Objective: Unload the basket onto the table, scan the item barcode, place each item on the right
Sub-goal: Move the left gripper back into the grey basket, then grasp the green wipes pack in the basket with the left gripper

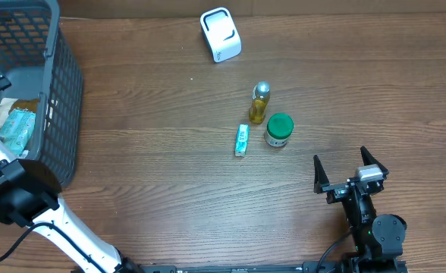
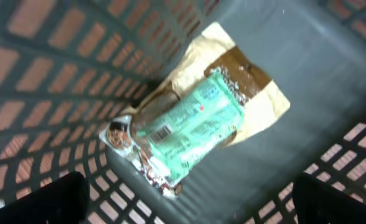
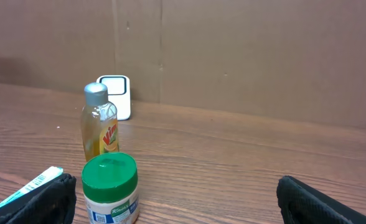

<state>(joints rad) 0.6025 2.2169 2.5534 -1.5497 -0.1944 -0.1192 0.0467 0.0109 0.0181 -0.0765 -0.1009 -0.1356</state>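
Note:
My left gripper (image 2: 186, 210) hangs open inside the grey basket (image 1: 64, 83), above a teal packet (image 2: 192, 127). A barcode (image 2: 162, 132) shows on the packet's face. The packet lies on a tan and brown packet (image 2: 261, 96), and nothing is between my fingers (image 2: 40, 202). The white scanner (image 1: 221, 34) stands at the table's far edge. My right gripper (image 1: 350, 173) rests open and empty near the front right, facing a green-lidded jar (image 3: 110, 190), a yellow bottle (image 3: 100, 127) and the scanner (image 3: 116, 93).
A small teal and white tube (image 1: 241, 140) lies just left of the jar (image 1: 278, 130) and bottle (image 1: 259, 104). The basket's slotted walls (image 2: 58, 93) close in around my left gripper. A cardboard wall (image 3: 245, 56) backs the table.

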